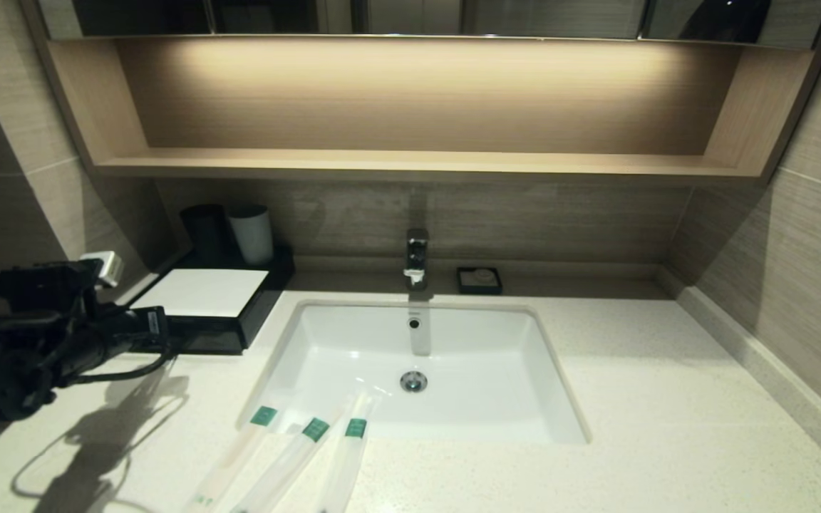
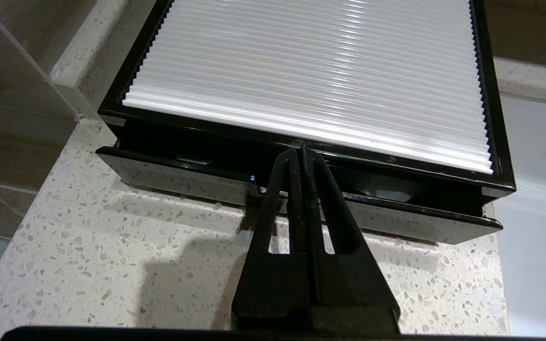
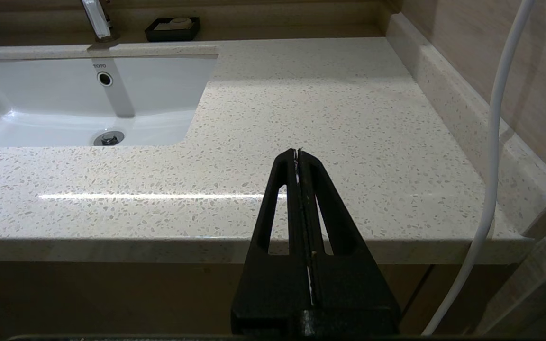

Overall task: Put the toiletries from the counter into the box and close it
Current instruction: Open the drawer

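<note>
Sink [image 3: 26, 109] marked "TOTO"; sachets' [image 1: 279, 463] print possibly unreadable. Left gripper [image 2: 301, 151] pressed closed at box [image 2: 301, 208] drawer; right gripper [image 3: 297, 152] closed, empty.

A chrome faucet [image 1: 416, 258] stands behind the white sink [image 1: 353, 342], at the middle of its back edge. To the right of the faucet, near it, a small black soap dish [image 1: 479, 280] sits against the wall. To the left of the faucet, well apart, a black cup [image 1: 204, 228] and a white cup [image 1: 251, 233] stand side by side. Above the faucet runs a long wooden wall shelf [image 1: 410, 162].
</note>
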